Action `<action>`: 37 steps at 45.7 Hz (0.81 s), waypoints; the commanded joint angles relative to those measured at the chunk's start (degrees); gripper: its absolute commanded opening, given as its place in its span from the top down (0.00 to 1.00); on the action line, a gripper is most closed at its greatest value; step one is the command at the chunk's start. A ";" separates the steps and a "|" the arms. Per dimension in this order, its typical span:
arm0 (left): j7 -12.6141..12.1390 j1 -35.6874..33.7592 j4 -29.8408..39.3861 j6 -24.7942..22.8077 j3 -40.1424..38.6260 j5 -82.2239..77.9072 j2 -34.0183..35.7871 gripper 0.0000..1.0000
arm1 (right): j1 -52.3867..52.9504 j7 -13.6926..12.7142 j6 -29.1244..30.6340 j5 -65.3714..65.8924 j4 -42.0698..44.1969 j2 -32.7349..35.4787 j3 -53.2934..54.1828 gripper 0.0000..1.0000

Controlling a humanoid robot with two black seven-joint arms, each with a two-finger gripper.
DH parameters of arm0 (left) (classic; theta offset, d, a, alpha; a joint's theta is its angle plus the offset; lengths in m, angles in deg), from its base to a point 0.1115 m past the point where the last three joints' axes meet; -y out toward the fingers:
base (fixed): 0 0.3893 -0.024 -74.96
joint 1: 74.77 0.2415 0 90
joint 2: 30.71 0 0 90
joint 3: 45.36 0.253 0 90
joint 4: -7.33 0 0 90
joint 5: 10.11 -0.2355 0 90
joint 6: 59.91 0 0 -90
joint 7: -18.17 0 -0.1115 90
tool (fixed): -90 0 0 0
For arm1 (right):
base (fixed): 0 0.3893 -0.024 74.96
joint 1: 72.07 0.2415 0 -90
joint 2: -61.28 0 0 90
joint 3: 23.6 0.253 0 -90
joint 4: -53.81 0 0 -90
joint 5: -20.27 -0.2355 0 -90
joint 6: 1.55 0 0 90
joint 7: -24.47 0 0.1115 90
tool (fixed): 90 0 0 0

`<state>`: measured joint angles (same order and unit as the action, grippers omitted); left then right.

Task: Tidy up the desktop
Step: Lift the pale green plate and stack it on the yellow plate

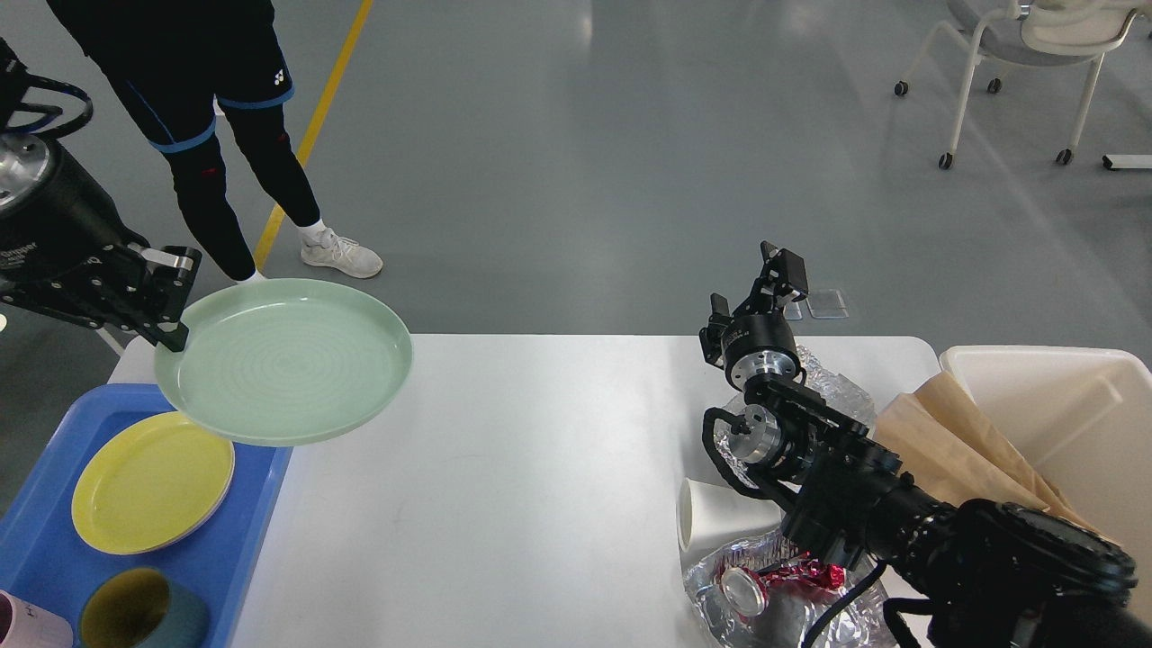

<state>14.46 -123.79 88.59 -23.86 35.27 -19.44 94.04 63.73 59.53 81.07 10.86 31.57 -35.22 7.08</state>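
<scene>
The left gripper (171, 310) reaches in from the left, clamped on the rim of a green plate (286, 360) held tilted above the desktop (504, 486) corner and blue tray (256, 504). The right gripper (760, 288) points up over the desktop's far right side, fingers apart, holding nothing

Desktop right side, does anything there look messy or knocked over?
Yes. A white paper cup lies tipped on its side near the desktop's right end, among crumpled foil and a crushed red can. Brown paper droops over the rim of the cream bin.
</scene>
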 commanded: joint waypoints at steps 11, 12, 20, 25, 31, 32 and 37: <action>0.54 32.21 -3.74 41.44 3.48 -0.08 1.64 1.00 | 0.00 -0.07 0.00 0.00 0.00 -0.01 0.00 0.00; 0.54 34.06 -3.74 44.17 3.48 0.09 1.64 1.00 | 0.00 -0.07 0.00 0.00 0.00 -0.01 0.00 0.00; 2.47 43.21 -3.74 57.28 3.31 0.97 2.07 1.00 | 0.00 -0.07 0.00 0.00 0.00 -0.01 0.00 0.00; 3.36 45.85 -4.70 58.87 3.31 1.76 2.69 1.00 | 0.00 -0.07 0.00 0.00 0.00 -0.01 0.00 0.00; 3.53 51.38 -8.56 62.12 2.69 3.26 2.78 1.00 | 0.00 0.01 0.00 0.00 0.00 -0.01 0.00 0.00; 3.53 52.35 -9.35 62.73 2.60 3.52 2.87 1.00 | 0.00 0.01 0.00 0.00 0.00 -0.01 0.00 0.00; 4.41 56.05 -13.13 63.88 1.38 4.31 3.22 1.00 | 0.00 0.01 0.00 0.00 0.00 -0.01 0.00 0.00</action>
<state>18.04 -71.61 79.21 38.61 37.80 -16.01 96.89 63.73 59.49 81.07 10.86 31.57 -35.22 7.08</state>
